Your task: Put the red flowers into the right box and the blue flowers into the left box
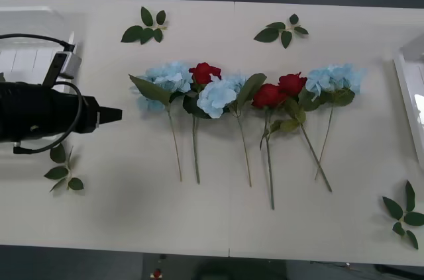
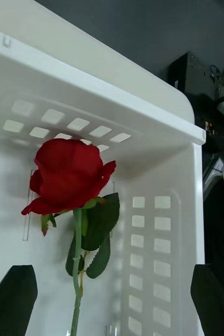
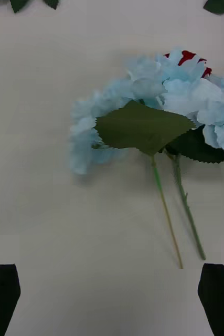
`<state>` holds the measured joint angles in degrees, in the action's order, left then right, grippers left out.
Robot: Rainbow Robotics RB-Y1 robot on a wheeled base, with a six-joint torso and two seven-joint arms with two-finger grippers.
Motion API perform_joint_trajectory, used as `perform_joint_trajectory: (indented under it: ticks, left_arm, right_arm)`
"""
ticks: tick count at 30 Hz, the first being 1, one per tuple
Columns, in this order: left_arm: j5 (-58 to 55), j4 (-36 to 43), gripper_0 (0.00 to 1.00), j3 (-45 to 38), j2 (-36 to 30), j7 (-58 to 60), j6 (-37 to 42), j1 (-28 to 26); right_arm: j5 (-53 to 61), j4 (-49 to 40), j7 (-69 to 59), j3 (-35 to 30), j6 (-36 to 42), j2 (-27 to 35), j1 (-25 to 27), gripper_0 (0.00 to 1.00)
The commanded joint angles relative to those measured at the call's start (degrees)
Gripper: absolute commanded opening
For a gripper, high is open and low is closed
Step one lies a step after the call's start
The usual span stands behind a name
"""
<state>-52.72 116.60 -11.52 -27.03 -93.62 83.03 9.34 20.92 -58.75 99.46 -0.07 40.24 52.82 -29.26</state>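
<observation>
Four loose green leaf sprigs ring a row of three deep-red roses and three pale-blue hydrangea stems on the white table, the spread left claw just beside them, while the spread right claw hovers over a fourth rose lying in the white slotted plastic box.

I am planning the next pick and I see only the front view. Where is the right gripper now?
Observer: The right gripper is at the right box, fingers open.
Operator: Is any flower there?
Observer: Yes, one red rose lies inside the box, its stem between the fingers but not gripped.
Operator: And the left gripper, is it open?
Observer: The left gripper is open, facing the leftmost blue flower.
</observation>
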Motion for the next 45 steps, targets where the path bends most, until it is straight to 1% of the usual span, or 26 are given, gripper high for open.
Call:
perform_joint_trajectory:
  ticks: [1, 4, 9, 12, 17, 19, 23, 26, 29, 30, 33, 36, 41, 45]
  left_arm:
    - [3.5, 2.75, 1.0, 2.29, 4.0, 2.92, -1.29, -0.73]
    - [7.72, 2.84, 1.0, 5.1, 6.99, 6.43, -1.29, -0.47]
    - [15.1, 2.93, 1.0, 10.9, 9.19, 12.58, -2.96, -0.29]
    - [18.61, 2.93, 1.0, 14.16, 9.19, 16.1, -4.37, -0.2]
    - [23.36, 2.67, 1.0, 18.82, 9.19, 21.81, -4.72, 1.73]
    - [23.71, 1.17, 1.0, 20.31, 9.19, 23.57, -4.72, 3.31]
    - [23.54, -2.34, 1.0, 22.33, 9.19, 23.57, -4.72, 6.12]
    - [23.62, -5.07, 1.0, 24.0, 9.19, 23.57, -4.8, 7.79]
    - [23.45, -7.0, 1.0, 24.35, 9.19, 23.57, -5.42, 8.41]
    - [23.27, -8.14, 1.0, 24.62, 9.19, 23.57, -6.3, 8.67]
    - [23.62, -10.69, 1.0, 25.06, 9.28, 23.48, -7.97, 9.38]
    - [23.62, -13.33, 1.0, 25.41, 9.19, 23.31, -9.73, 10.52]
    - [23.8, -18.78, 1.0, 26.9, 9.19, 23.31, -11.66, 14.12]
    - [23.97, -21.94, 1.0, 28.57, 9.19, 23.31, -12.1, 16.94]
  right_arm:
    - [3.86, -1.11, 2.4, -0.89, 2.03, 2.37, -2.03, 0.87]
    - [10.45, -2.86, 2.23, -2.56, 7.74, 2.37, -2.12, 0.87]
    - [17.84, -6.2, 1.61, -5.46, 16.27, 2.37, -2.03, 0.86]
    - [19.86, -8.93, 0.56, -6.96, 21.28, 2.37, -2.03, 0.87]
    - [22.23, -15.61, -5.95, -7.66, 29.72, 2.37, -2.03, 0.87]
    - [22.67, -19.3, -9.81, -7.66, 33.5, 1.94, -2.03, 0.86]
    - [23.81, -25.01, -14.38, -7.66, 38.33, 0.88, -1.68, 0.87]
    - [24.16, -31.87, -18.6, -7.66, 42.29, -0.96, -0.18, 0.87]
    - [24.34, -38.11, -22.65, -7.66, 44.48, -2.63, 1.92, 0.87]
    - [24.52, -41.62, -24.49, -7.66, 45.19, -3.43, 3.51, 0.87]
    - [24.6, -47.95, -28.36, -7.66, 45.36, -5.36, 7.02, 0.87]
    - [25.13, -52.43, -31.44, -7.66, 45.36, -6.5, 10.27, 0.87]
    - [25.83, -59.11, -36.36, -6.69, 44.48, -8.08, 15.02, 0.87]
    - [25.39, -60.17, -40.14, -3.97, 42.37, -8.35, 15.99, 0.87]
